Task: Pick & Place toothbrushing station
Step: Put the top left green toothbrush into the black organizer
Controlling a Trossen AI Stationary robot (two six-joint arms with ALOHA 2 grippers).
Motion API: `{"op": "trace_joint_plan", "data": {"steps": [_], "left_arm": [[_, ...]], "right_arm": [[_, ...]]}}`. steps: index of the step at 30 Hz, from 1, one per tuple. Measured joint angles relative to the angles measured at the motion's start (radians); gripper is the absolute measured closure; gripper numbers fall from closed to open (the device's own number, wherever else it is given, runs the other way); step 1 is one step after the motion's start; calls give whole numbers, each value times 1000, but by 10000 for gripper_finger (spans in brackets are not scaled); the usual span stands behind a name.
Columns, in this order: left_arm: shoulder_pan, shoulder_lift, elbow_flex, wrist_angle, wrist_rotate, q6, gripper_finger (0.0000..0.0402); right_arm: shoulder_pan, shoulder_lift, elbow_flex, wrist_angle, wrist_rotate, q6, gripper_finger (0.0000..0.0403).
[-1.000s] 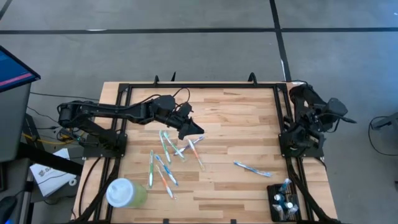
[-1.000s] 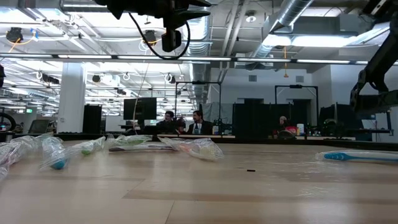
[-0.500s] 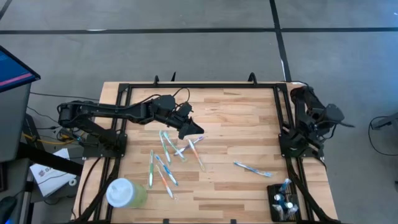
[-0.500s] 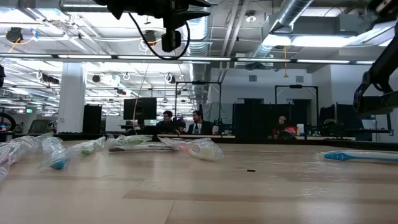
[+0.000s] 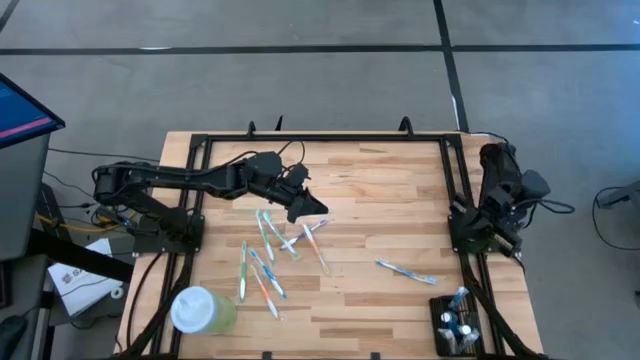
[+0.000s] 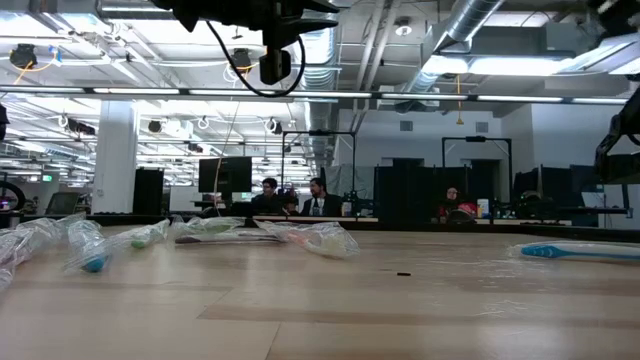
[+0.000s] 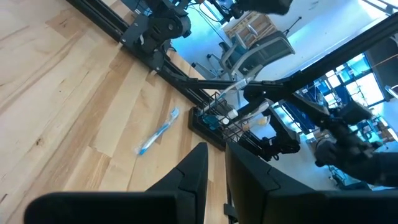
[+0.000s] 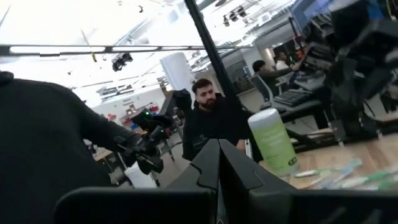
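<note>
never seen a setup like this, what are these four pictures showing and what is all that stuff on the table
These are four camera views of one moment at a wooden table with two dark robot arms. One camera looks straight down, one sits level with the tabletop, and one rides on each arm's wrist.

The left arm reaches over the middle, and its tool is slightly open and holds nothing. The right arm is folded up at the table's right edge, its tool shut and empty.

On the wood lie several wrapped toothbrushes, one more toothbrush apart on the right, a pale green cup with a white lid, and the black toothbrushing station in the near right corner. People sit in the room behind.
</note>
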Motion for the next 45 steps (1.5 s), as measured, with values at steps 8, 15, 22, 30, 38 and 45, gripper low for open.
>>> {"op": "trace_joint_plan", "data": {"steps": [8, 15, 22, 30, 38, 45], "left_arm": [[0, 0, 0, 0, 0, 0, 349], [0, 0, 0, 0, 0, 0, 349], [0, 0, 0, 0, 0, 0, 349], [0, 0, 0, 0, 0, 4, 349], [0, 0, 0, 0, 1, 4, 349], [0, 0, 0, 0, 1, 11, 349]], "right_arm": [[-163, 0, -145, 132, -124, 114, 403], [-322, 1, -162, 124, -273, 144, 403], [-494, 1, -162, 90, -405, 193, 403], [-704, 21, -162, 29, -566, 272, 403], [-933, 22, -162, 21, -723, 278, 403], [-1133, 22, -162, -49, -880, 332, 403]]}}
